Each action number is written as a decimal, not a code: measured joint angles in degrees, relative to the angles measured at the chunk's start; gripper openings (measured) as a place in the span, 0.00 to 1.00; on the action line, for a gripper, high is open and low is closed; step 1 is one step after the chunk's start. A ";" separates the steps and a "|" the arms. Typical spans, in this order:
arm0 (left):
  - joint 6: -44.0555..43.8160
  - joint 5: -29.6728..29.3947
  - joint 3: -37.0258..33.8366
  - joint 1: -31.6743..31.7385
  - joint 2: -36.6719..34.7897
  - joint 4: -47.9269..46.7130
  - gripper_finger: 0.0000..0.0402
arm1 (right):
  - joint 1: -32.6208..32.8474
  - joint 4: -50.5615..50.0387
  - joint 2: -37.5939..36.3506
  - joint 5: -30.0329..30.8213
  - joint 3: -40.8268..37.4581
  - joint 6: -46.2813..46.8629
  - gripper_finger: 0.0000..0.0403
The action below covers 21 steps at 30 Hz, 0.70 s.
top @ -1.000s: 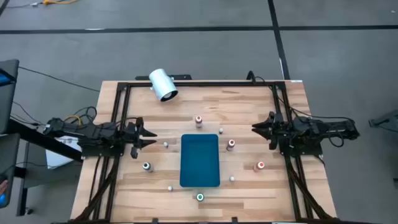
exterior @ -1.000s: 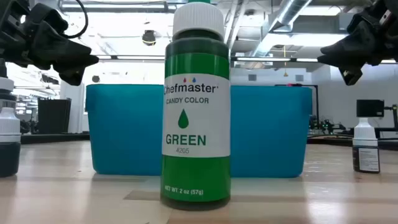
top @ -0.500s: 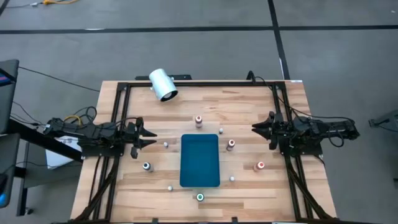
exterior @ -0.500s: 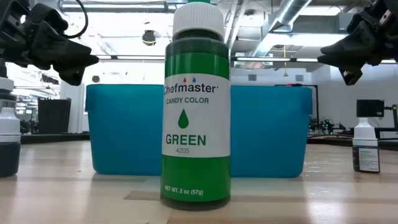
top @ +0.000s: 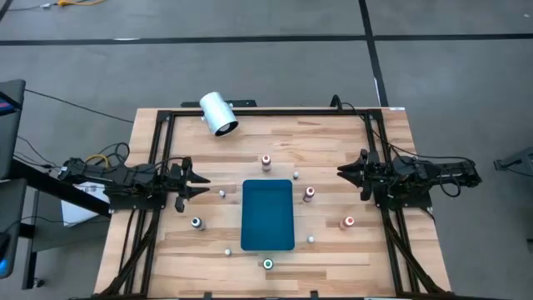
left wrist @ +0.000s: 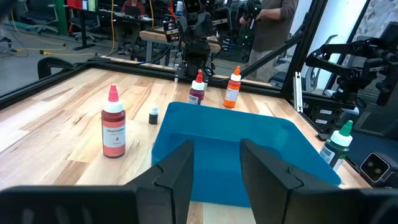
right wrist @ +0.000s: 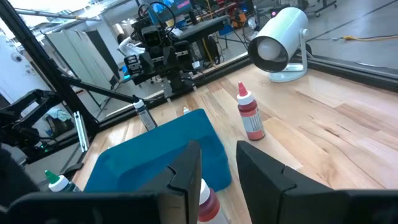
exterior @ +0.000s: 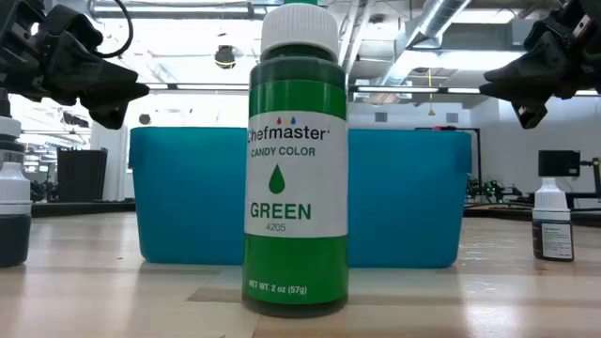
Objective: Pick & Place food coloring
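Note:
The food coloring bottles stand upright on the wooden table around a blue tub. A red-topped one is at the far side, two more at the right, a dark one at the left and a green one near the front edge. My left gripper hovers at the left edge, open, pointing level at the tub. At the right edge my right gripper is also open. Neither holds anything.
A white cylinder lamp stands at the table's far left corner. Several small whitish-topped bottles dot the table around the tub. A black frame runs along the table's far and side edges.

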 joint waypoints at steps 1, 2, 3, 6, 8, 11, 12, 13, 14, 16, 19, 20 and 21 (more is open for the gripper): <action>0.01 0.01 0.00 -0.01 0.00 -0.01 0.30 | 0.00 0.00 -0.01 0.01 0.00 -0.01 0.23; -0.01 0.01 0.00 0.01 0.00 0.00 0.30 | 0.00 0.01 0.00 0.01 0.01 0.00 0.23; 0.00 0.01 0.00 -0.01 -0.01 -0.01 0.30 | 0.00 -0.01 -0.01 -0.01 0.00 -0.02 0.23; -0.01 -0.01 0.00 -0.01 0.00 0.01 0.30 | 0.00 0.00 0.00 -0.01 0.00 0.00 0.23; 0.01 -0.01 0.00 0.00 0.00 -0.01 0.30 | 0.00 -0.01 0.01 0.00 -0.02 0.00 0.23; 0.01 0.01 0.00 0.00 -0.01 -0.01 0.30 | 0.00 0.00 0.00 0.00 -0.02 0.00 0.23; 0.01 0.00 0.00 -0.01 0.00 0.00 0.30 | 0.00 0.00 0.00 0.00 0.01 0.00 0.23; -0.01 -0.01 0.00 -0.01 0.00 0.01 0.30 | 0.00 -0.01 0.00 0.01 0.01 0.00 0.23; -0.01 0.01 0.00 -0.01 0.00 -0.01 0.30 | 0.00 0.01 0.01 0.01 -0.01 0.00 0.23; 0.00 0.01 0.00 -0.01 0.00 -0.01 0.30 | 0.00 0.01 0.01 -0.02 0.01 0.00 0.23; -0.01 0.01 0.00 0.00 -0.01 -0.01 0.30 | 0.00 -0.05 0.00 0.03 0.01 -0.03 0.23; 0.00 0.01 0.00 -0.01 0.00 0.00 0.30 | -0.04 -0.37 -0.01 0.46 0.01 -0.18 0.23; -0.01 0.01 0.00 -0.01 -0.02 0.03 0.30 | -0.30 -0.79 0.00 1.70 0.01 -0.33 0.23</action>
